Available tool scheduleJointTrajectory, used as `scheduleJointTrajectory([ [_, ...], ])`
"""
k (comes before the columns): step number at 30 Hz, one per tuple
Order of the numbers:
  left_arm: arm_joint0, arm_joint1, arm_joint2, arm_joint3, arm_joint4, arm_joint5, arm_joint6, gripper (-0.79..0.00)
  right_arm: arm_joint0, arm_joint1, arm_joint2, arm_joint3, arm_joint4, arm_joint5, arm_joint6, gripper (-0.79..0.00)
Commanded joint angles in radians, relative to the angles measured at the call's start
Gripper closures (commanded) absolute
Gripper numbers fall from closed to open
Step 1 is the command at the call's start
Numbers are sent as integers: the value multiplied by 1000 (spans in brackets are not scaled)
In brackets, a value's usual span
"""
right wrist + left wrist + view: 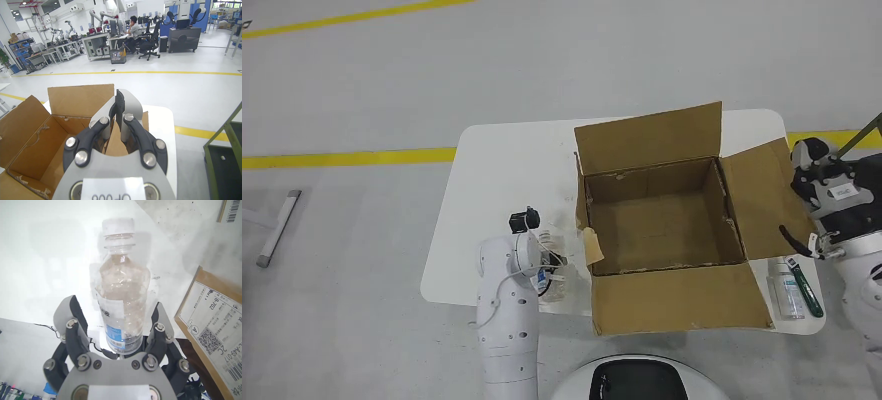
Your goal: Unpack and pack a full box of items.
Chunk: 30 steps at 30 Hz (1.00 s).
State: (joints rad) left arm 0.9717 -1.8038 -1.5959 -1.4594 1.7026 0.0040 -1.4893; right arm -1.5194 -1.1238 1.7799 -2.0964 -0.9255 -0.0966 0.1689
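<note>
The left jaws stand spread, and a clear plastic bottle (122, 291) lies between them with a gap on either side, its white cap pointing away from the wrist. The bottle is over the white tabletop (47, 256), just beside the open cardboard box (662, 215). Its base is in view just in front of the jaw mounts, and its outline is clear. The right jaws are clenched on nothing, by the box's right flap (757, 195).

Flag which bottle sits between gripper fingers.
The bottle left of the box, between the fingers of the open left gripper. The other bottle, at the table's right edge, has none.
</note>
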Motion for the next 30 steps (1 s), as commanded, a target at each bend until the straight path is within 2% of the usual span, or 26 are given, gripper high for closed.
scheduleJointTrajectory([
  [1,-1,2,2,3,0,1,-1,-671,1,-1,0,-1,0,2,1,0],
  [5,-2,7,7,7,-6,2,-3,-582,4,-2,-1,-4,0,2,3,0],
  [7,-1,10,10,9,-9,4,-3,-480,5,-2,-2,-5,-1,3,5,0],
  [8,-1,11,11,10,-9,5,-2,-400,5,-3,-2,-5,-1,3,5,0],
  [9,0,12,13,11,-9,4,-2,-354,5,-3,-3,-6,-1,2,6,0],
  [10,0,13,14,11,-10,5,-3,-265,5,-3,-3,-6,-1,2,6,0],
  [11,0,14,15,12,-11,7,-3,-166,4,-3,-3,-7,-2,2,6,0],
  [12,1,16,16,12,-11,10,-3,0,4,-4,-2,-7,-2,2,6,0],
  [16,2,21,18,5,-7,27,4,0,4,-5,8,-8,3,5,9,0],
  [20,1,26,10,-28,-10,49,3,0,27,-6,50,-4,60,50,40,0],
  [21,0,27,5,-38,-18,57,1,0,39,-7,64,0,110,73,59,-126],
  [22,-2,28,-2,-53,-27,66,5,0,51,-7,82,5,152,88,91,-203],
  [23,-2,29,-10,-68,-49,75,9,0,63,-4,99,8,181,87,131,-388],
  [24,-3,30,-19,-83,-70,81,5,0,76,-2,121,15,209,89,173,-785],
  [30,-16,37,-41,-195,-120,107,-8,0,114,9,216,101,375,111,387,-785],
])
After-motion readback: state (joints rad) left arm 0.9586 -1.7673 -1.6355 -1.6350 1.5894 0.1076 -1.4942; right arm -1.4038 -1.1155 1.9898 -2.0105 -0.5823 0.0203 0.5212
